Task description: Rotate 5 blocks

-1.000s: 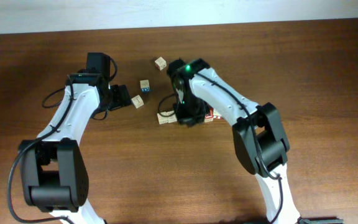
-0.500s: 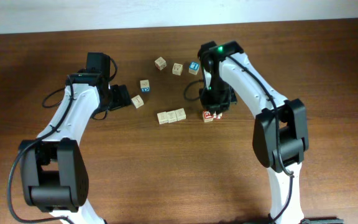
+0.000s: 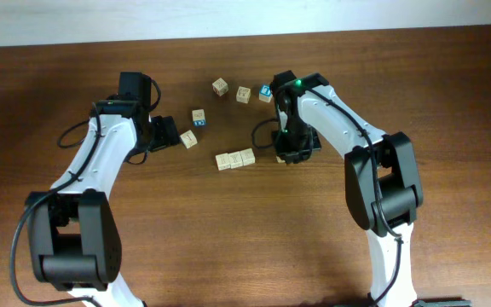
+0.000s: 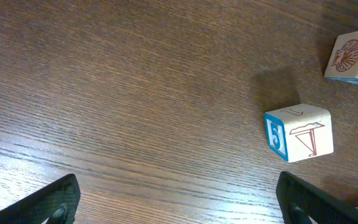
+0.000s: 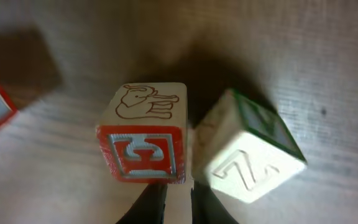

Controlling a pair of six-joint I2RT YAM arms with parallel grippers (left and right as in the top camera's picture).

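Right wrist: fingers [image 5: 149, 208] nearly together, empty, just beside red-faced block [image 5: 143, 149].

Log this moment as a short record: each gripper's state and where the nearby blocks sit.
left gripper: open, empty, over bare table
5 block: flat on the table, ahead of the left gripper, untouched
right gripper: almost shut, nothing between the tips
red block: just ahead of the right tips
Z block: close beside the red block, turned at an angle to it; contact unclear
row: three blocks side by side, mid-table
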